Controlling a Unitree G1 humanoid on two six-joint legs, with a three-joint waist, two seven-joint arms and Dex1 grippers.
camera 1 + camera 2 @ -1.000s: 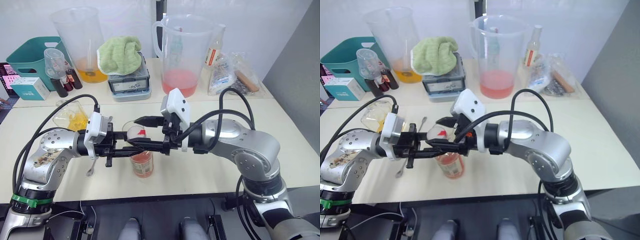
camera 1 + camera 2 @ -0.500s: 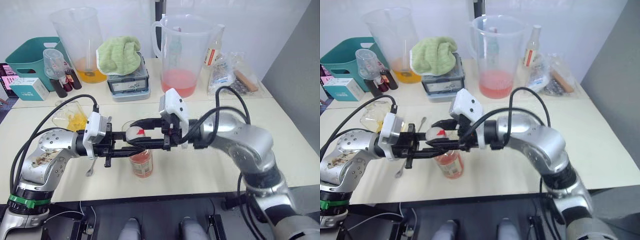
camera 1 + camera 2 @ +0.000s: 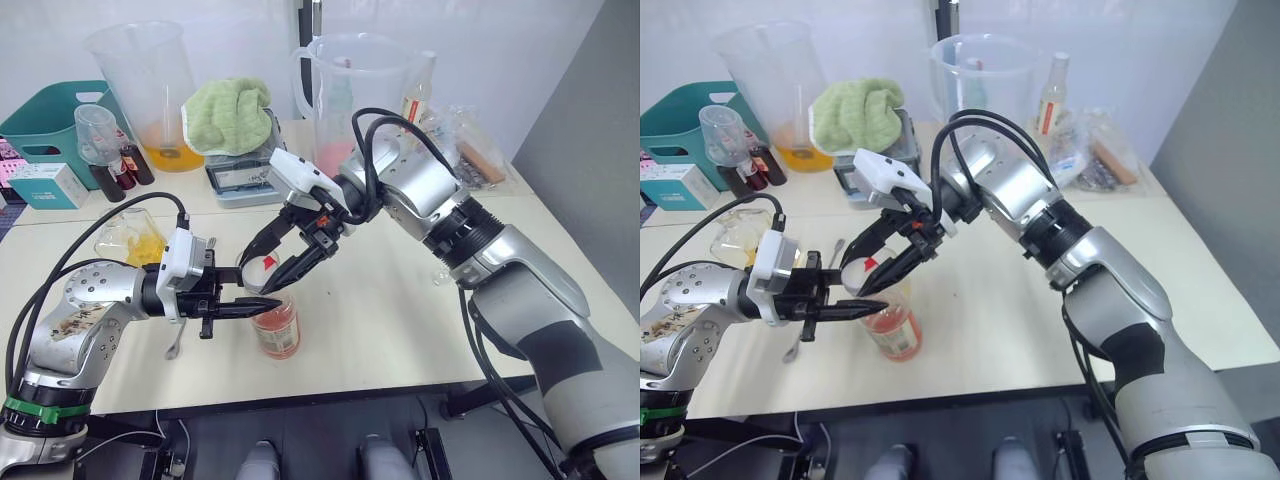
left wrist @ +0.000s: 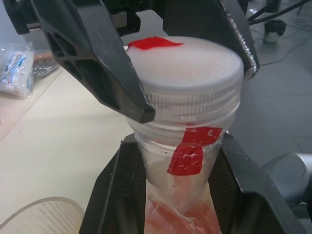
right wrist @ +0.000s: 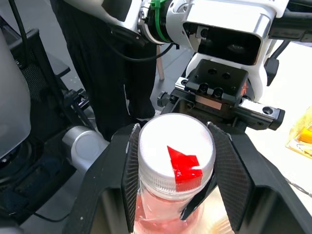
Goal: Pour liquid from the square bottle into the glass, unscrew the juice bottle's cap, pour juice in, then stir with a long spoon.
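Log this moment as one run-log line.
step: unscrewing cap | left end effector: shut on juice bottle neck | right end effector: shut on cap | cap: on bottle | glass: beside bottle

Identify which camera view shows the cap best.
The right wrist view: the cap is seen top-on, red mark clear, between the right gripper's fingers. The left wrist view shows its ribbed side on the juice bottle. The eye views show it small and partly hidden.

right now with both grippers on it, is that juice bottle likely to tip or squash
The juice bottle is slim and tall, so probably tippy alone; the left gripper shut on its neck likely steadies it. Its thin clear plastic may flex. The ridged cap, gripped by the right gripper, should resist slipping.
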